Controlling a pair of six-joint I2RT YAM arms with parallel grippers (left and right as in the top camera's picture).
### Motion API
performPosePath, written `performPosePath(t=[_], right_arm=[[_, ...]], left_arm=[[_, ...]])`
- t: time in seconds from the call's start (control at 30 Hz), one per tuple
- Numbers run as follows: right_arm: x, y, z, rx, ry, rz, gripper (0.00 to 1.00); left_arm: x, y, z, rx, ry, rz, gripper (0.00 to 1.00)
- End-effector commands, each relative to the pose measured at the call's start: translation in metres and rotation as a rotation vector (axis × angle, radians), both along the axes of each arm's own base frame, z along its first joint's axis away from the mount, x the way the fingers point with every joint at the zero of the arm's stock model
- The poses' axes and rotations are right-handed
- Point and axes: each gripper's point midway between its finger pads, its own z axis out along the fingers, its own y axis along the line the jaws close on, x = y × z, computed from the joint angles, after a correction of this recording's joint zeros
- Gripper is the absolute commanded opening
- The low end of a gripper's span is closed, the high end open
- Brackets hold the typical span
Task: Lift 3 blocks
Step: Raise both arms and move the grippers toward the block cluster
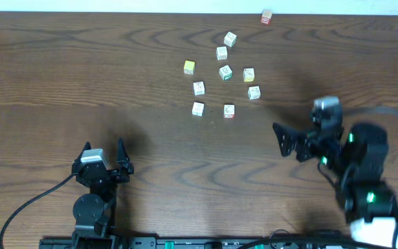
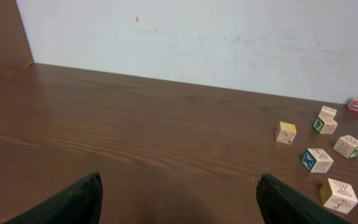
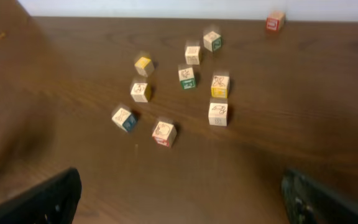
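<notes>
- Scanning table (image 1: 61, 62): dark wood with small cubes scattered loose toward its far edge, and a white wall (image 2: 229, 37) behind.
- Landmark: yellow cube (image 1: 189, 67), at the left side of the cluster.
- Task item, yellow-print block (image 1: 249, 75): right of the yellow cube, with the green cube (image 1: 225, 72) between the two. It sits flat on the wood.
- Task item, plain block (image 1: 253, 92): right of the yellow cube and a little nearer the arms, just beside the yellow-print block and not stacked on it.
- Task item, red-edge block (image 1: 229, 111): right of the yellow cube and nearer the arms, in the cluster's nearest row. It stands alone.
- No jaw touches any of the three.
- Four more pale cubes (image 1: 222, 52): two sit beyond the yellow cube to its right and two nearer than it. The nearest of these is a blue-sided cube (image 3: 123, 118).
- Outlier: red cube (image 1: 267, 16), far right of the yellow cube, at the table's far edge by the wall.
- Print: the faces carry small bordered figures or letters in green, blue, yellow and red. All are too small or blurred to read.
- Arm one, left gripper (image 1: 103, 146): jaws wide with only bare wood between them. It is well nearer than the yellow cube and to its left.
- Arm two, right gripper (image 1: 279, 140): jaws wide and empty, fingers pointing left. It is right of the yellow cube, nearer than the red-edge block and apart from it.
</notes>
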Motion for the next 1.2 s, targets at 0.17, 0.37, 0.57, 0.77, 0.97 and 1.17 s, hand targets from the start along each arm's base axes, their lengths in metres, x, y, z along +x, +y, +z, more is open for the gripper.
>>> performPosePath(t=[0.17,0.37,0.57,0.77,0.97,1.17], right_arm=[[0.029,0.032,0.04,-0.083,0.195,0.148,0.99],[0.032,0.047,0.023,-0.074,0.274,0.19,0.99],[0.038,0.053,0.017,-0.074,0.272,0.229,0.99],[0.056,0.036,0.003,-0.084,0.328,0.072,0.99],[0.076,0.039,-0.006,-0.092,0.356,0.068,0.99],[0.108,0.037,-0.019,-0.132,0.425,0.044,0.99]], left_arm=[[-0.001,0.006,-0.017,0.001,0.046,0.032,0.8],[0.001,0.005,-0.006,-0.007,0.0,0.028,0.8],[0.0,-0.032,0.006,-0.04,-0.014,-0.187,0.8],[0.004,-0.031,0.012,-0.098,0.097,-0.167,0.8],[0.044,-0.044,0.027,-0.111,0.319,-0.208,0.8],[0.095,-0.073,0.008,-0.175,0.695,-0.323,0.8]])
